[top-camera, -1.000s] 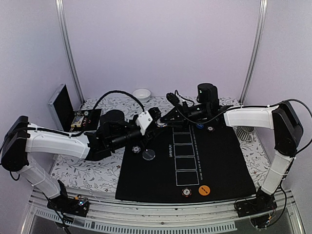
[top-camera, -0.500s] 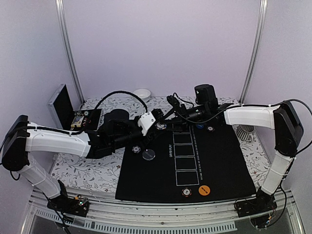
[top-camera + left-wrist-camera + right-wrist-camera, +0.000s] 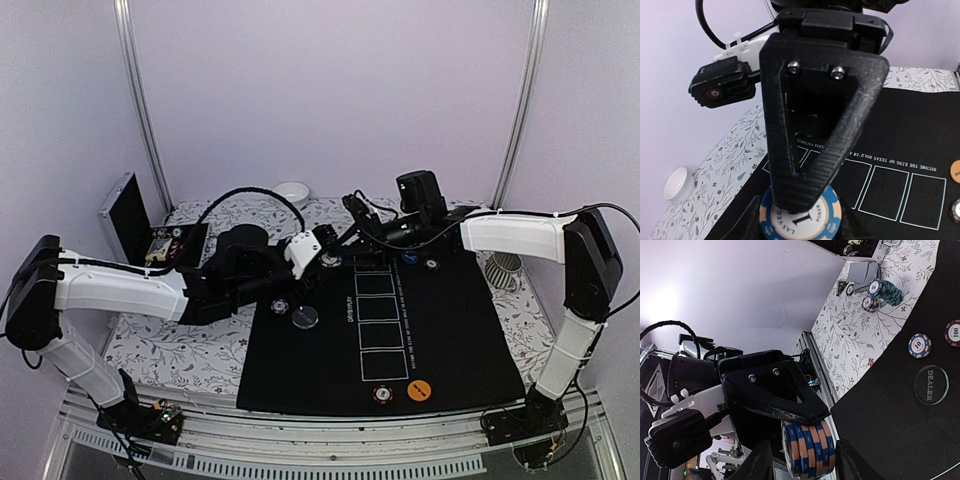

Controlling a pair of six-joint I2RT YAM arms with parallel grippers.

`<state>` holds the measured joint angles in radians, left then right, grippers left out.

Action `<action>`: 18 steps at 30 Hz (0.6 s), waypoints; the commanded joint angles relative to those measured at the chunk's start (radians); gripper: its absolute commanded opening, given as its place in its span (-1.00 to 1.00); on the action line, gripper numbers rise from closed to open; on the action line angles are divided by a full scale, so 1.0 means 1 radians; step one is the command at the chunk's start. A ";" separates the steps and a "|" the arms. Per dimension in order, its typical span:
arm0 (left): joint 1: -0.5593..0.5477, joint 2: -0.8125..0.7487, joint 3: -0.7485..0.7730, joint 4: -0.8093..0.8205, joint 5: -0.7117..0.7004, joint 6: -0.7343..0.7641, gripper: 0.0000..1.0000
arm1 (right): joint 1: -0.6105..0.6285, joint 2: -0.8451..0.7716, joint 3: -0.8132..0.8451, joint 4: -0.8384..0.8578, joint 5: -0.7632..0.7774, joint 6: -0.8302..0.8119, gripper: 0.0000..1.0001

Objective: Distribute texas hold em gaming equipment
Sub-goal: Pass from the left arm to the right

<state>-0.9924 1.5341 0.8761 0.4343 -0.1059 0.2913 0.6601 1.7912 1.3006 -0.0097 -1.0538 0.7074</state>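
**Writing:** The top chip point(image 3: 800, 216) of the held stack reads "LAS VEGAS", "1", "POKER". The mat point(image 3: 450, 340) print beyond the left fingers is seen upside down and reads "BECOME THE KING OF TEXAS HOLD'EM". On the mat, on the near side of both grippers, lie a round disc point(image 3: 931, 385) marked "DEALER", a "10" chip point(image 3: 919, 345) near it, and a "100" chip point(image 3: 954, 332).

**Pose:** The left arm point(image 3: 120, 290) lies low and stretches rightward. The right arm point(image 3: 510, 237) reaches leftward with its wrist folded. The two tips meet over the mat's far left corner.

**Left gripper** point(image 3: 801, 227): pressed together on the chip stack point(image 3: 807, 447), with its fingers flanking the rims.

**Right gripper** point(image 3: 804, 461): fingers spread, one at each end face of the stack. A gap shows at one end. At the other end I cannot tell whether there is contact.

**Stack:** Several chips with blue-and-orange rims, clear of the mat. The stack's axis runs from one right finger to the other, and the top face is turned toward the left wrist camera.

**Other items:** An orange disc point(image 3: 419, 391) lies well apart from the grippers, near the mat's near edge. A white bowl point(image 3: 291, 192) stands beyond the grippers.
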 commanded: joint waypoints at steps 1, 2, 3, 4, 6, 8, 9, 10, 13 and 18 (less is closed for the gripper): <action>0.007 0.011 0.039 0.014 -0.005 -0.003 -1.00 | 0.003 -0.015 0.023 -0.031 0.004 -0.031 -0.22; 0.007 0.012 0.040 0.014 -0.005 -0.004 -1.00 | 0.004 -0.016 0.023 -0.034 0.005 -0.033 -0.31; 0.006 0.012 0.040 0.014 -0.005 -0.004 -1.00 | 0.003 -0.015 0.024 -0.037 0.003 -0.037 -0.39; 0.006 0.013 0.041 0.012 -0.003 -0.004 -1.00 | 0.003 -0.016 0.023 -0.038 0.003 -0.038 -0.45; 0.007 0.015 0.044 0.006 -0.003 -0.003 -1.00 | 0.003 -0.019 0.023 -0.041 0.007 -0.043 -0.59; 0.007 0.012 0.044 -0.002 -0.001 -0.006 -1.00 | -0.001 -0.024 0.022 -0.044 0.011 -0.047 -0.70; 0.007 0.009 0.042 -0.007 0.001 -0.006 -1.00 | -0.006 -0.027 0.021 -0.045 0.011 -0.049 -0.75; 0.007 0.004 0.040 -0.012 0.004 -0.008 -1.00 | -0.013 -0.030 0.019 -0.045 0.009 -0.050 -0.80; 0.008 -0.019 0.020 -0.015 -0.004 -0.026 -0.36 | -0.046 -0.046 0.003 -0.049 0.002 -0.057 -0.92; 0.012 -0.069 -0.027 -0.028 -0.045 -0.063 0.68 | -0.183 -0.080 -0.058 -0.051 -0.031 -0.080 -0.94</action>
<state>-0.9916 1.5242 0.8780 0.4232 -0.1177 0.2676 0.6060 1.7752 1.2881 -0.0544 -1.0611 0.6670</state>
